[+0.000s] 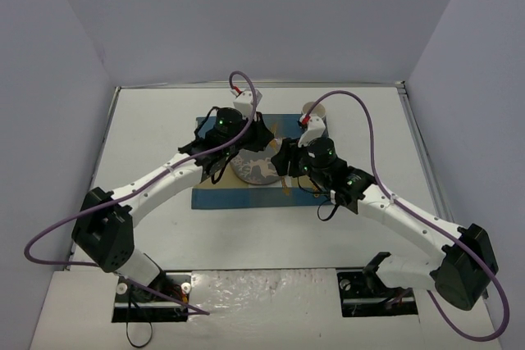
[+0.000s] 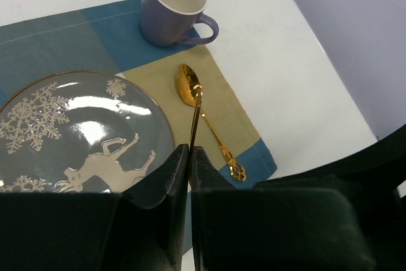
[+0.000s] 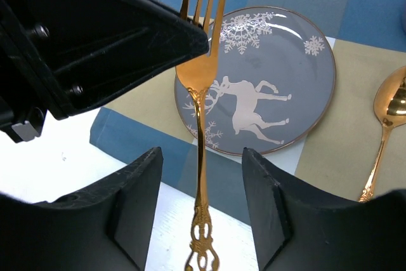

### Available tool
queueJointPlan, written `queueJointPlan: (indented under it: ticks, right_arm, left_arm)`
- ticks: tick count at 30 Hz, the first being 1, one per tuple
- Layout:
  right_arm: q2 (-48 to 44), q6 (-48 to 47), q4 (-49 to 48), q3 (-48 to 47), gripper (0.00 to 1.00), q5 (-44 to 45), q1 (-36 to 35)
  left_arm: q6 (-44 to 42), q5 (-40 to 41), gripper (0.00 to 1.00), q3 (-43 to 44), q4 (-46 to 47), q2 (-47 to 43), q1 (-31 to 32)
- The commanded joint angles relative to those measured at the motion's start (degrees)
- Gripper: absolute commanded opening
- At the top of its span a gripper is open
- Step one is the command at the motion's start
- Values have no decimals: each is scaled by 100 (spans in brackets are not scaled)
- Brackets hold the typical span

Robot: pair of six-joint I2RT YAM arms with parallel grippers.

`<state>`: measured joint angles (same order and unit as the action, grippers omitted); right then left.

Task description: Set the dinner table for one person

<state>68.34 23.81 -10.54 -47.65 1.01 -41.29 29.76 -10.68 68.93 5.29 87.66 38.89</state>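
Observation:
A gold fork [image 3: 202,80] hangs in the air above the right edge of a grey reindeer plate [image 3: 279,61]. My left gripper [image 2: 190,153] is shut on the fork [image 2: 195,122], which shows edge-on as a thin gold line. My right gripper [image 3: 202,153] is open, with the fork's ornate handle between its fingers and not touching them. A gold spoon [image 2: 188,85] lies on the blue-and-tan placemat [image 2: 63,42] to the right of the plate [image 2: 76,131]. A lilac mug [image 2: 172,4] stands at the mat's far right corner. From above, both grippers [image 1: 261,141] [image 1: 283,157] meet over the plate [image 1: 254,168].
The white dinner table [image 1: 148,145] has a thin metal rim and pale lilac walls on three sides. The placemat [image 1: 213,196] lies at its middle. The spoon [image 3: 390,103] lies right of the right gripper. The arms' purple cables arch above the mat.

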Motion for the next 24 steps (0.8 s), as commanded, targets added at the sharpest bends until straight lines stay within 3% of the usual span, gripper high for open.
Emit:
queueJointPlan:
  ticks: [1,7,15,24]
  right_arm:
    - [-70,-46,-401,-18,59,-14,-30]
    - [-435,-174,-63,21,75,31,-31]
    - [-1305,-337,756,111,98,795,-2]
    - [-2228,-609,1645,-13,100,1497,15]
  left_arm:
    - [-671,-234,0,-145,867,-532,-63]
    - [-1269,-737,0,-686,932,-859,-485]
    - [-1665,-2003,0,-1456,953,-1227,-1954]
    - [-2415,-3363,0,-1598,1007,-754,-2895]
